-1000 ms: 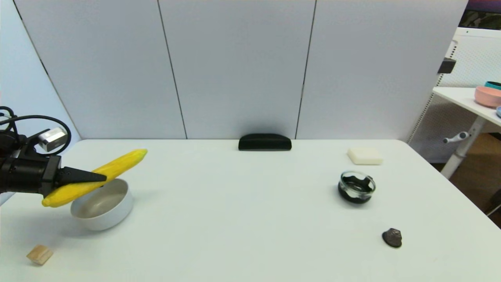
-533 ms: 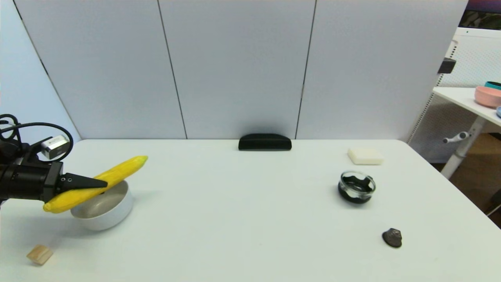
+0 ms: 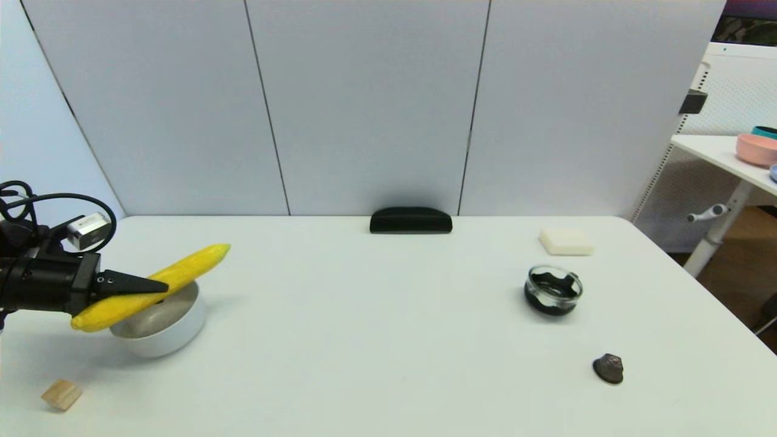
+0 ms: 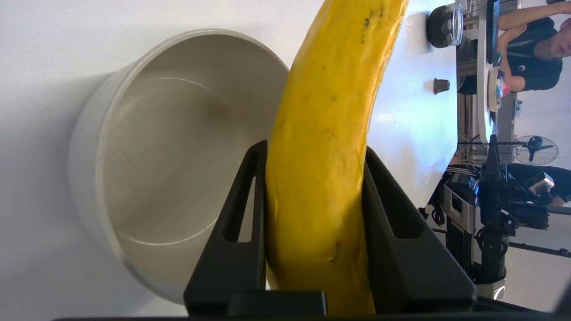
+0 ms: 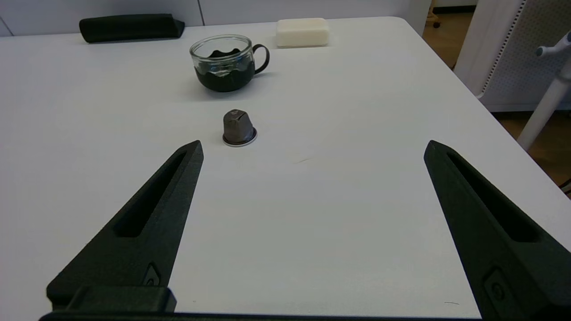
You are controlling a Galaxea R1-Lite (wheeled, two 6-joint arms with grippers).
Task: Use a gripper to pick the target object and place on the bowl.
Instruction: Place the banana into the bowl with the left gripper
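A lab-like test space: white table (image 3: 388, 340), grey partition panels (image 3: 364, 103), pegboard stand (image 3: 737, 91) alongside
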